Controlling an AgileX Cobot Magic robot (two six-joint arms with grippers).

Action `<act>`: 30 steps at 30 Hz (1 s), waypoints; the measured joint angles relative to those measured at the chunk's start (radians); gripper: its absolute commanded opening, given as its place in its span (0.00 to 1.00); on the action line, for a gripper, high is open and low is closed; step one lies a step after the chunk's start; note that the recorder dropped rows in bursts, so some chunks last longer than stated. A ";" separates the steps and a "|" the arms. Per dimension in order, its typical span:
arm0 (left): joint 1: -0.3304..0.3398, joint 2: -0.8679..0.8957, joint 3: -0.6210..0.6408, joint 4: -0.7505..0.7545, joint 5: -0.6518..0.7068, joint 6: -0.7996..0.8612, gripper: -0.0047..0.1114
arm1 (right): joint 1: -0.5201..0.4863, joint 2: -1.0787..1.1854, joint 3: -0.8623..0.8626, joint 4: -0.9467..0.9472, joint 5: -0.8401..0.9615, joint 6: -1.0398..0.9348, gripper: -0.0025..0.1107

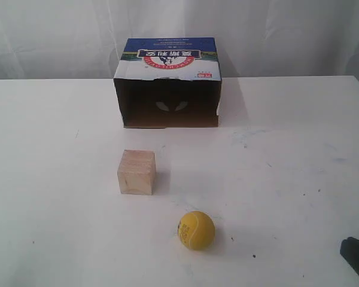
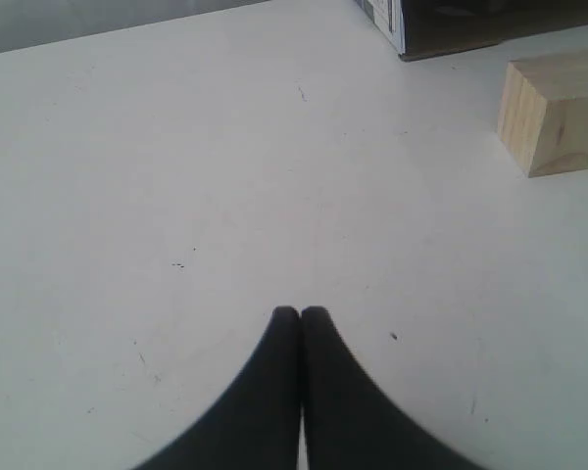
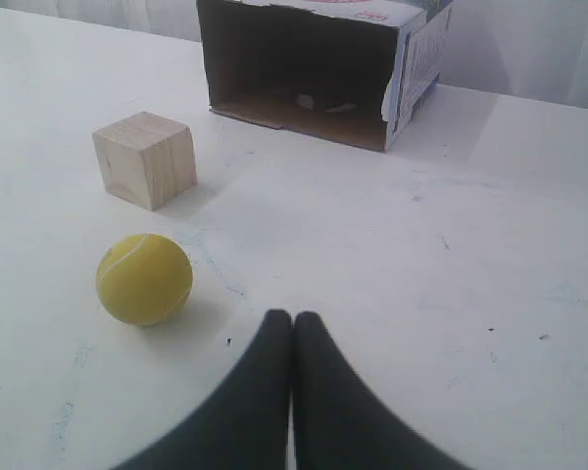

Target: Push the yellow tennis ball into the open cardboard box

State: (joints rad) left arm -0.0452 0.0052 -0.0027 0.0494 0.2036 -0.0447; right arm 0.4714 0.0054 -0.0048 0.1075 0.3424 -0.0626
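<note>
The yellow tennis ball [image 1: 196,229] [image 3: 144,279] rests on the white table near its front edge, a dark mark on its side. The open cardboard box [image 1: 167,84] [image 3: 318,59] lies at the back middle, its dark opening facing the ball; only its corner [image 2: 397,24] shows in the left wrist view. My right gripper [image 3: 293,318] is shut and empty, a short way from the ball; in the exterior view only a black tip [image 1: 357,256] shows at the lower right. My left gripper [image 2: 300,313] is shut and empty over bare table, outside the exterior view.
A pale wooden cube [image 1: 136,172] [image 2: 557,113] [image 3: 145,159] stands between the box and the ball, slightly left of the line from ball to box opening. White curtain hangs behind the table [image 1: 287,155].
</note>
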 measured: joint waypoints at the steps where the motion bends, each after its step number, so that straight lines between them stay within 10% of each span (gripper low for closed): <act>1: 0.000 0.000 0.000 0.000 0.000 0.000 0.04 | 0.000 0.000 0.000 0.000 0.000 0.000 0.02; 30: 0.000 0.000 0.000 0.000 0.000 0.000 0.04 | 0.000 0.000 -0.058 0.243 -0.565 0.441 0.02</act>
State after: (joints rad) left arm -0.0452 0.0052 -0.0027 0.0494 0.2036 -0.0447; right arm 0.4714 0.0054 -0.0626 0.3501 -0.2229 0.3784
